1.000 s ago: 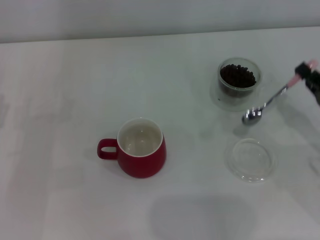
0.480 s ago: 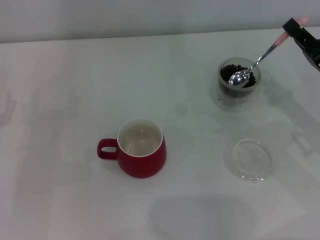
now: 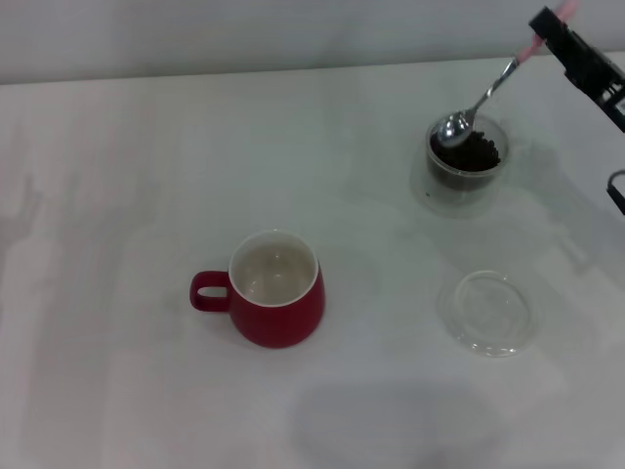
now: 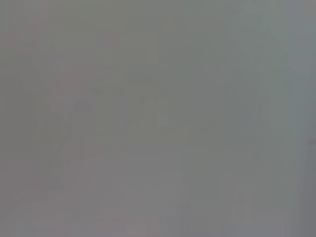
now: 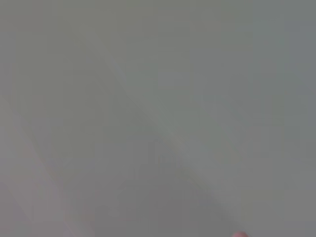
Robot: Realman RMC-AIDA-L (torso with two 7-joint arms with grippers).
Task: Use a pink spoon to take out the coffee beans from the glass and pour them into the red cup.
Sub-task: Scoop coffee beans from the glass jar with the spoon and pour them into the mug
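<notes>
The right gripper (image 3: 553, 27), high at the far right edge of the head view, is clamped on the pale handle end of the pink spoon (image 3: 485, 93), which slants down and toward the robot's left so that its metal bowl sits at the far rim of the glass (image 3: 466, 162), just over the coffee beans (image 3: 469, 154). A second ago that bowl was low inside the glass, over the beans; it has since risen to the far rim, so the approach is done and, as I judge it, a dip into the beans has already been made. No beans show in the spoon yet. The red cup (image 3: 276, 303) stands well apart toward the middle of the table, white inside bare. The left gripper is not in view, and both wrist views show only blank grey
</notes>
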